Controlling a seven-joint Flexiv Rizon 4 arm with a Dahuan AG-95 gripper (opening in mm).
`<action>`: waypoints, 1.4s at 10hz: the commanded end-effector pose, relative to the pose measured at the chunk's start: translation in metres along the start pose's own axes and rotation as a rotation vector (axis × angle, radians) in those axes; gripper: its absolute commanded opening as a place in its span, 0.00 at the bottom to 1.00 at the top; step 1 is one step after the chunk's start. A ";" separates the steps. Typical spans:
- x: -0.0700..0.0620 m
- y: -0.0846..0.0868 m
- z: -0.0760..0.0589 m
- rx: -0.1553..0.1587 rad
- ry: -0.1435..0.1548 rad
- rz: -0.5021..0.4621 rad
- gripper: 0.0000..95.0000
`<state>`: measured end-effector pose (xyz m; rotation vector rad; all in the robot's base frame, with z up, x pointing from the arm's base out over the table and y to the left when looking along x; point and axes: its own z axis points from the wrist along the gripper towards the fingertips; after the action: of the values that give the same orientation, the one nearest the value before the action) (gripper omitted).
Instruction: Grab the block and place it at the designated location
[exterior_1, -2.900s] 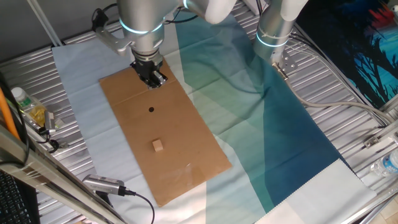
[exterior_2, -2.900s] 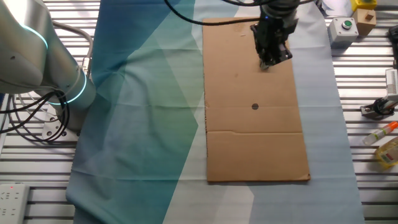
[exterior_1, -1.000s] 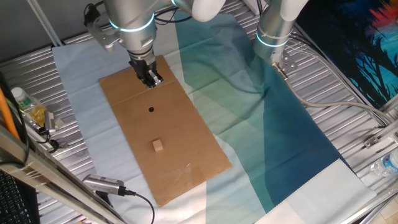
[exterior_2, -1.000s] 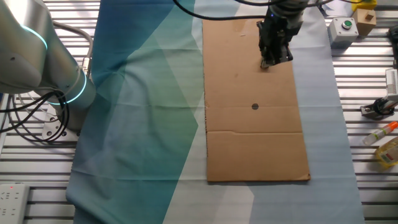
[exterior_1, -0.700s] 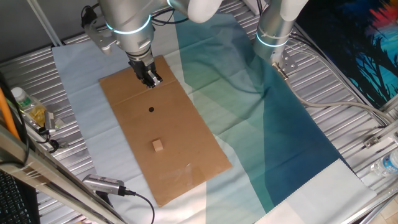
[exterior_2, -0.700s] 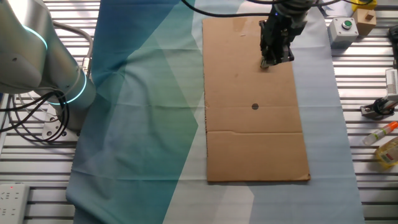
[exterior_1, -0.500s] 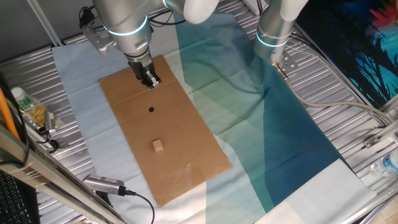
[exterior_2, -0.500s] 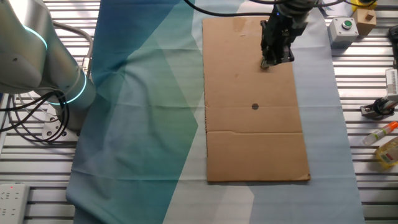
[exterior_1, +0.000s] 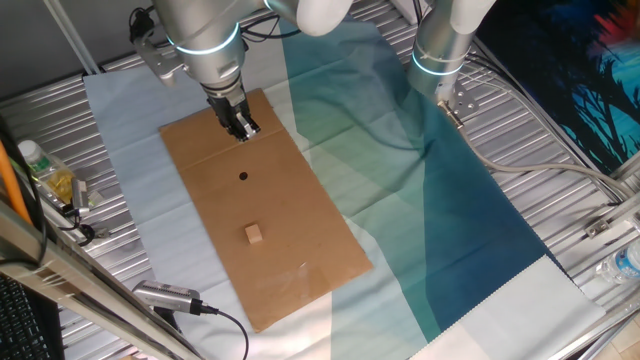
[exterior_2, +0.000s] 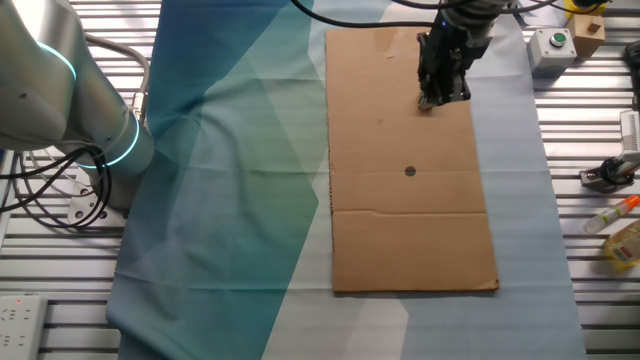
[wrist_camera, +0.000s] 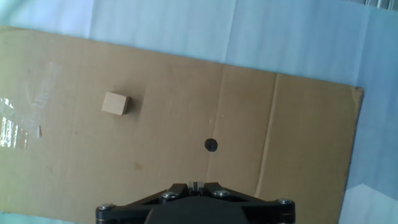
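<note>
The block (exterior_1: 253, 233) is a small pale wooden cube lying on the brown cardboard sheet (exterior_1: 310, 240), toward its near end. The designated location (exterior_1: 243, 177) is a small black dot at mid-sheet. My gripper (exterior_1: 243, 129) hangs above the sheet's far end, beyond the dot, shut with nothing in it. In the hand view the block (wrist_camera: 115, 103) lies upper left, the dot (wrist_camera: 211, 145) is near centre, and the gripper (wrist_camera: 194, 185) shows its two fingers pressed together. In the other fixed view the gripper (exterior_2: 429, 102) hides the block; the dot (exterior_2: 410, 172) shows.
A teal and white cloth (exterior_1: 420, 200) covers the slatted metal table. A second arm's base (exterior_2: 70, 90) stands left. A button box (exterior_2: 553, 42), bottles (exterior_2: 625, 240) and tools lie right of the sheet. Clear tape (wrist_camera: 37, 93) marks the sheet's end.
The wrist has shifted slightly left in one fixed view, with the fingertips staying over the sheet's far end. The block and dot have not moved.
</note>
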<state>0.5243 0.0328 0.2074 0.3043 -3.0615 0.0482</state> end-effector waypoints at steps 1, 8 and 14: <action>0.001 0.000 0.000 0.002 0.003 0.006 0.00; 0.001 0.000 0.000 -0.009 -0.008 -0.019 0.00; 0.001 0.000 0.000 -0.022 -0.013 -0.046 0.00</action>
<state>0.5236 0.0324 0.2076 0.3600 -3.0657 0.0118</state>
